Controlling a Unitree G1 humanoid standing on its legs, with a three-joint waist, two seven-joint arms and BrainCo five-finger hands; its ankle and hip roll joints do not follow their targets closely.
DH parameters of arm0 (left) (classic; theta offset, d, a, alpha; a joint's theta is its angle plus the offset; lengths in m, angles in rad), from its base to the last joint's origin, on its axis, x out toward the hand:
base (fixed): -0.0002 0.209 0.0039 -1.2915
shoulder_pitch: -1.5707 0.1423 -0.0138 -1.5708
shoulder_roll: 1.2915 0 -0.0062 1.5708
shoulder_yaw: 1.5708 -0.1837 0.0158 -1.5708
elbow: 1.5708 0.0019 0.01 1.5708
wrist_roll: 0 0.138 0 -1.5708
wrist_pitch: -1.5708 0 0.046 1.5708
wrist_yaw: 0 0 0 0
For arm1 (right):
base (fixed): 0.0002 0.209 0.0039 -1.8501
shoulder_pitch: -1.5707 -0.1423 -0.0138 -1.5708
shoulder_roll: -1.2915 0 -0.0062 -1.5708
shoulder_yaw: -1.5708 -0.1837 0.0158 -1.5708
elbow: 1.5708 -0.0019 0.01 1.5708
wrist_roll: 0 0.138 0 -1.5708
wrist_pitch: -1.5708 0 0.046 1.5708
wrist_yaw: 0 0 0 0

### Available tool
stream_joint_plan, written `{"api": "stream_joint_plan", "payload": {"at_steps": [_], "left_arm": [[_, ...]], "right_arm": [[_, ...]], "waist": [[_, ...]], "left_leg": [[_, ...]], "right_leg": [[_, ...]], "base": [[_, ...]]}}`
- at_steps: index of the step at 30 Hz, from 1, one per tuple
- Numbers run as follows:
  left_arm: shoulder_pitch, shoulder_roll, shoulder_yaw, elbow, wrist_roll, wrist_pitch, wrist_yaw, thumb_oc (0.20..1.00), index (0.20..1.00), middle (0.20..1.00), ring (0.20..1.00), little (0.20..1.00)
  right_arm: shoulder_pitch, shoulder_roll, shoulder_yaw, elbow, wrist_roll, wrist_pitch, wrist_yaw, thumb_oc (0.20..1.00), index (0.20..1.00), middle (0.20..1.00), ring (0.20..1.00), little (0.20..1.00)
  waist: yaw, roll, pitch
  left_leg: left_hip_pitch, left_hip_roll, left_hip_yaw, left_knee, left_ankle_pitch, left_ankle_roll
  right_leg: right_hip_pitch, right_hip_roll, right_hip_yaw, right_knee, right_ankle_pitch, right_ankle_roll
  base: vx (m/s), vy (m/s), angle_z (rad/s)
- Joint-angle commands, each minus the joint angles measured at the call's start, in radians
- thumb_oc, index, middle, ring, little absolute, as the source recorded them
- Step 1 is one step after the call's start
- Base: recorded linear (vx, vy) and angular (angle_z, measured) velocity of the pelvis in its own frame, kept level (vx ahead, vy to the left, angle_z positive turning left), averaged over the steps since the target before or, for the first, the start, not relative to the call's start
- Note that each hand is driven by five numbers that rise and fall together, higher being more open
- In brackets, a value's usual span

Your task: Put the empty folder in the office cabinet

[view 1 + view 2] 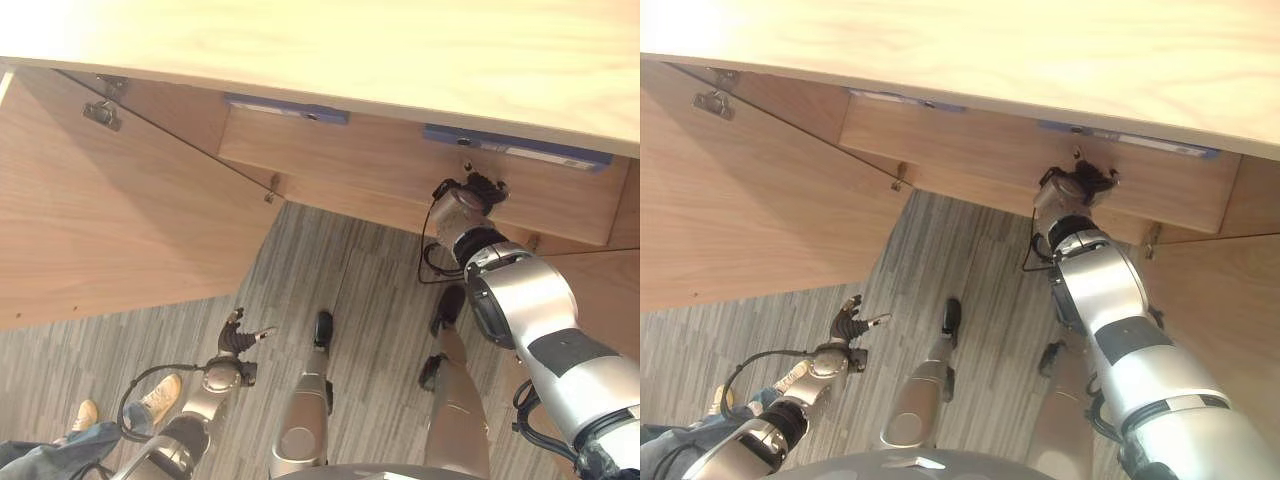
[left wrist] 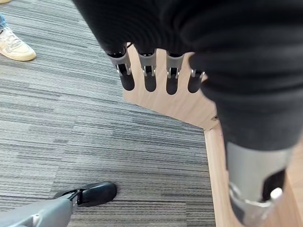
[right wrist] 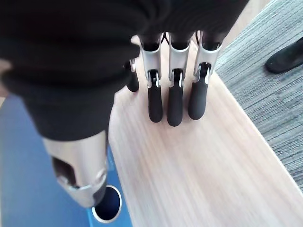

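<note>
Inside the open wooden cabinet, two blue folders lie flat on a shelf [image 1: 380, 170], one at the left [image 1: 285, 107] and one at the right [image 1: 520, 148]. My right hand [image 1: 470, 195] is raised to the shelf's front edge, just below the right folder. In the right wrist view its fingers [image 3: 175, 104] are straight over the wooden board [image 3: 189, 175]. The blue folder [image 3: 28, 156], with its round finger hole [image 3: 108, 204], lies beside the thumb. My left hand [image 1: 240, 340] hangs low over the carpet, open and holding nothing, fingers [image 2: 149, 80] relaxed.
The cabinet's left door [image 1: 110, 220] stands wide open and takes up the left side. The right door [image 1: 600, 290] is open behind my right arm. The cabinet top [image 1: 350, 50] overhangs. A person's shoes [image 1: 160, 395] stand on the grey striped carpet at lower left.
</note>
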Motion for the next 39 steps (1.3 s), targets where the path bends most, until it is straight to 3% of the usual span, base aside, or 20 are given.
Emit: {"api": "stream_joint_plan", "payload": {"at_steps": [1, 8, 11, 15, 16, 19, 20, 22, 24, 26, 29, 31, 33, 34, 36, 37, 39], "left_arm": [[-0.086, 0.008, -0.048, 0.055, -0.016, -0.015, 0.061, 1.000, 1.000, 1.000, 1.000, 1.000], [-0.182, -0.059, -0.051, 0.104, -0.021, -0.017, 0.118, 1.000, 1.000, 1.000, 1.000, 1.000], [-0.201, -0.083, -0.019, 0.095, 0.016, -0.038, 0.135, 1.000, 1.000, 1.000, 1.000, 1.000], [-0.193, -0.077, 0.017, 0.098, 0.051, -0.073, 0.094, 1.000, 1.000, 1.000, 1.000, 1.000], [-0.193, -0.077, 0.017, 0.098, 0.051, -0.073, 0.094, 1.000, 1.000, 1.000, 1.000, 1.000], [-0.150, -0.045, 0.046, 0.095, 0.071, -0.083, 0.045, 1.000, 1.000, 1.000, 1.000, 1.000], [-0.098, -0.013, 0.067, 0.081, 0.093, -0.089, 0.001, 1.000, 1.000, 1.000, 1.000, 1.000], [-0.042, 0.020, 0.074, 0.057, 0.112, -0.091, -0.054, 1.000, 1.000, 1.000, 1.000, 1.000], [-0.011, 0.037, 0.074, 0.048, 0.127, -0.088, -0.083, 1.000, 1.000, 1.000, 1.000, 1.000], [0.081, 0.091, 0.079, 0.001, 0.160, -0.081, -0.153, 1.000, 1.000, 1.000, 1.000, 1.000], [0.142, 0.110, 0.091, -0.004, 0.185, -0.080, -0.197, 1.000, 1.000, 1.000, 1.000, 1.000], [0.176, 0.117, 0.093, -0.004, 0.217, -0.084, -0.217, 1.000, 1.000, 1.000, 1.000, 1.000], [0.176, 0.117, 0.093, -0.004, 0.217, -0.084, -0.217, 1.000, 1.000, 1.000, 1.000, 1.000], [0.213, 0.128, 0.106, 0.006, 0.254, -0.092, -0.226, 1.000, 1.000, 1.000, 1.000, 1.000], [0.247, 0.131, 0.114, 0.006, 0.267, -0.094, -0.233, 1.000, 1.000, 1.000, 1.000, 1.000], [0.238, 0.249, 0.093, -0.051, 0.438, -0.236, -0.159, 1.000, 1.000, 1.000, 1.000, 1.000], [0.178, 0.243, 0.065, -0.039, 0.482, -0.173, -0.119, 1.000, 1.000, 1.000, 1.000, 1.000]], "right_arm": [[0.012, 0.047, -0.031, -0.011, -0.073, -0.025, -0.062, 1.000, 1.000, 1.000, 1.000, 1.000], [0.167, 0.111, 0.053, -0.143, -0.310, -0.026, -0.132, 1.000, 1.000, 1.000, 1.000, 1.000], [0.411, 0.121, 0.192, -0.382, -0.615, 0.003, -0.121, 1.000, 1.000, 1.000, 1.000, 1.000], [0.617, 0.015, 0.338, -0.532, -0.870, 0.022, 0.051, 1.000, 1.000, 1.000, 1.000, 1.000], [0.617, 0.015, 0.338, -0.532, -0.870, 0.022, 0.051, 1.000, 1.000, 1.000, 1.000, 1.000], [0.751, -0.060, 0.338, -0.625, -0.903, -0.008, 0.146, 1.000, 1.000, 1.000, 1.000, 1.000], [0.833, -0.157, 0.372, -0.717, -0.944, -0.024, 0.258, 1.000, 1.000, 1.000, 1.000, 1.000], [0.897, -0.234, 0.387, -0.782, -0.965, -0.036, 0.340, 1.000, 1.000, 1.000, 1.000, 1.000], [0.926, -0.274, 0.396, -0.793, -0.976, -0.028, 0.398, 1.000, 1.000, 1.000, 1.000, 1.000], [1.035, -0.392, 0.396, -0.899, -0.982, -0.032, 0.521, 1.000, 1.000, 1.000, 1.000, 1.000], [1.134, -0.399, 0.358, -0.867, -1.000, -0.033, 0.574, 1.000, 1.000, 1.000, 1.000, 1.000], [1.196, -0.407, 0.345, -0.870, -1.035, -0.039, 0.599, 1.000, 1.000, 1.000, 1.000, 1.000], [1.196, -0.407, 0.345, -0.870, -1.035, -0.039, 0.599, 1.000, 1.000, 1.000, 1.000, 1.000], [1.257, -0.405, 0.318, -0.845, -1.063, -0.039, 0.620, 1.000, 1.000, 1.000, 1.000, 1.000], [1.303, -0.404, 0.293, -0.843, -1.074, -0.034, 0.637, 1.000, 1.000, 1.000, 1.000, 1.000], [1.355, -0.410, 0.275, -0.823, -1.059, -0.040, 0.643, 1.000, 1.000, 1.000, 1.000, 1.000], [1.398, -0.437, 0.238, -0.909, -1.013, -0.097, 0.677, 1.000, 1.000, 1.000, 1.000, 1.000]], "waist": [[0.025, -0.019, 0.059], [-0.021, -0.052, 0.079], [-0.073, -0.091, 0.098], [-0.117, -0.151, 0.122], [-0.117, -0.151, 0.122], [-0.139, -0.192, 0.127], [-0.146, -0.217, 0.127], [-0.155, -0.247, 0.120], [-0.153, -0.253, 0.120], [-0.158, -0.279, 0.107], [-0.174, -0.306, 0.077], [-0.182, -0.303, 0.060], [-0.182, -0.303, 0.060], [-0.203, -0.305, 0.026], [-0.221, -0.291, 0.006], [-0.226, -0.260, -0.006], [-0.236, -0.270, -0.034]], "left_leg": [[0.084, 0.026, 0.022, 0.057, -0.128, -0.001], [0.100, 0.021, 0.029, 0.093, -0.151, 0.003], [0.123, 0.017, 0.037, 0.139, -0.184, 0.007], [0.169, 0.005, 0.046, 0.215, -0.243, 0.015], [0.169, 0.005, 0.046, 0.215, -0.243, 0.015], [0.205, -0.019, 0.058, 0.274, -0.293, 0.028], [0.229, -0.030, 0.065, 0.321, -0.332, 0.038], [0.238, -0.051, 0.063, 0.362, -0.356, 0.050], [0.248, -0.051, 0.061, 0.390, -0.379, 0.053], [0.256, -0.070, 0.054, 0.472, -0.424, 0.070], [0.253, -0.111, 0.051, 0.519, -0.447, 0.093], [0.250, -0.123, 0.057, 0.540, -0.464, 0.107], [0.250, -0.123, 0.057, 0.540, -0.464, 0.107], [0.258, -0.150, 0.073, 0.507, -0.435, 0.122], [0.280, -0.146, 0.096, 0.464, -0.405, 0.128], [0.306, -0.126, 0.121, 0.385, -0.355, 0.130], [0.325, -0.138, 0.158, 0.300, -0.295, 0.139]], "right_leg": [[0.042, -0.100, 0.081, 0.037, -0.053, 0.135], [0.065, -0.102, 0.096, 0.026, -0.040, 0.135], [0.090, -0.104, 0.110, 0.022, -0.028, 0.136], [0.152, -0.124, 0.125, 0.016, -0.011, 0.147], [0.152, -0.124, 0.125, 0.016, -0.011, 0.147], [0.201, -0.156, 0.134, 0.006, 0.009, 0.160], [0.247, -0.178, 0.133, -0.004, 0.020, 0.171], [0.277, -0.208, 0.131, -0.010, 0.033, 0.178], [0.307, -0.214, 0.127, -0.018, 0.040, 0.183], [0.368, -0.246, 0.121, -0.039, 0.061, 0.193], [0.403, -0.275, 0.120, -0.067, 0.104, 0.205], [0.414, -0.271, 0.114, -0.088, 0.129, 0.208], [0.414, -0.271, 0.114, -0.088, 0.129, 0.208], [0.407, -0.281, 0.095, -0.107, 0.168, 0.212], [0.402, -0.275, 0.073, -0.100, 0.195, 0.212], [0.402, -0.254, 0.042, -0.070, 0.164, 0.212], [0.413, -0.243, 0.033, -0.010, 0.120, 0.210]], "base": [[-0.01, 0.014, -0.07], [-0.02, 0.011, -0.06], [-0.04, 0.049, -0.16], [-0.02, 0.039, -0.13], [0.00, 0.048, -0.04], [-0.03, 0.109, -0.13], [-0.04, 0.152, -0.17], [-0.02, 0.117, -0.05], [-0.01, 0.071, -0.02], [-0.04, 0.125, -0.10], [-0.01, 0.155, 0.04], [-0.01, 0.153, 0.01], [-0.01, 0.094, 0.13], [-0.02, 0.177, 0.02], [-0.08, 0.211, -0.13], [-0.14, 0.217, -0.26], [-0.19, 0.201, -0.62]]}}
